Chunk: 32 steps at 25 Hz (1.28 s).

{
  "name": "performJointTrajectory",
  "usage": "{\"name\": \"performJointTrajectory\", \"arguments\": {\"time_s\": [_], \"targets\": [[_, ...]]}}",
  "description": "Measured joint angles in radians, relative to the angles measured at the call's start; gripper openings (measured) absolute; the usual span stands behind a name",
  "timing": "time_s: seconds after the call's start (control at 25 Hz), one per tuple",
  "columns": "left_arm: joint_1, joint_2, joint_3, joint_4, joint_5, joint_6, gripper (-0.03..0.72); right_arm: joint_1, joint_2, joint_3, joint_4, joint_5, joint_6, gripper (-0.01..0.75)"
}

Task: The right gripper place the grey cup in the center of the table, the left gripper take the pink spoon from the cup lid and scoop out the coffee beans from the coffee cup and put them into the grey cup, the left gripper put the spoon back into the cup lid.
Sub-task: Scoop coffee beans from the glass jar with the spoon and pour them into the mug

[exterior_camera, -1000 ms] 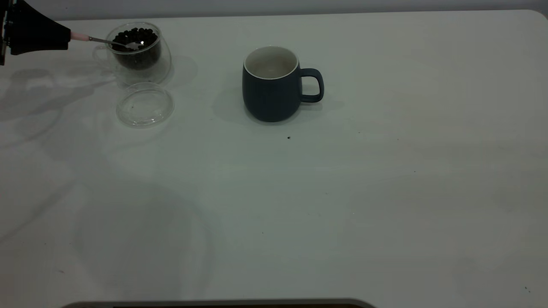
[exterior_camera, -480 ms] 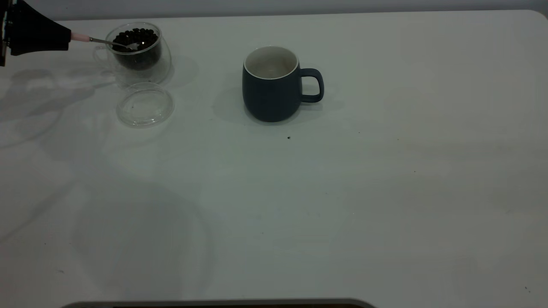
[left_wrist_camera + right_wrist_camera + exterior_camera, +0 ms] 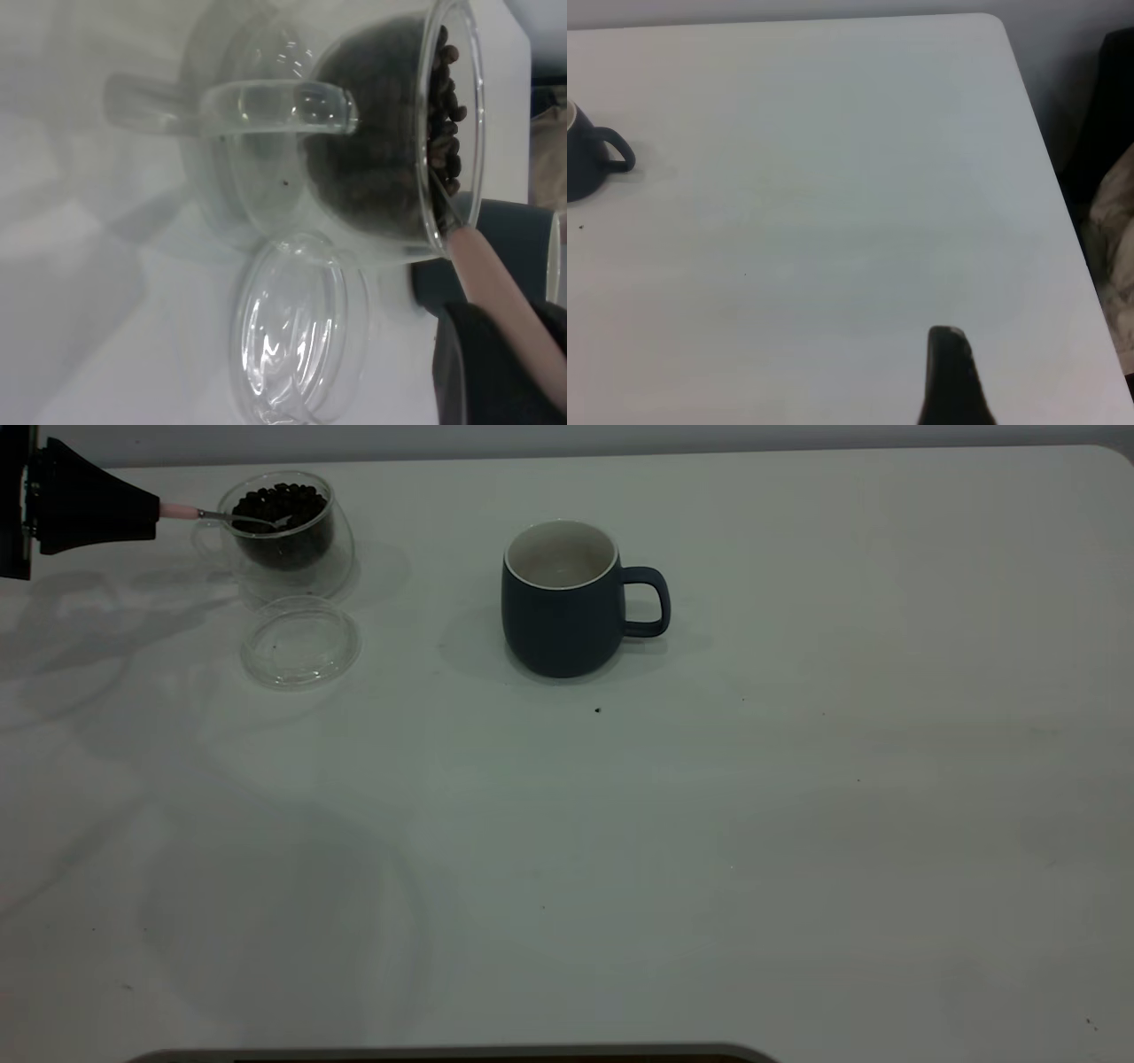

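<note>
My left gripper is at the table's far left and is shut on the pink spoon by its handle. The spoon's metal bowl lies in the coffee beans inside the clear coffee cup. The empty cup lid lies flat just in front of that cup. The grey cup stands upright near the table's middle, handle to the right, apparently empty. The left wrist view shows the coffee cup, the beans, the lid and the pink handle. My right gripper hangs over the bare right side.
The white table stretches wide in front of and to the right of the grey cup. Its right edge shows in the right wrist view, with dark clutter beyond. A dark strip runs along the near edge.
My left gripper has moved a little to the right and down with the spoon. The spoon's bowl sits lower in the beans. The cups and the lid have not moved.
</note>
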Motion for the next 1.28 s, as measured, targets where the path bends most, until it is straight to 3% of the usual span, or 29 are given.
{"name": "performJointTrajectory", "arguments": {"time_s": [0.52,1.28], "targets": [[0.055,0.0,0.0,-0.005,0.04,-0.001,0.136,0.0,0.0,0.0,0.0,0.0,0.0,0.534],[0.056,0.0,0.0,-0.072,0.042,-0.002,0.136,0.0,0.0,0.0,0.0,0.0,0.0,0.534]]}}
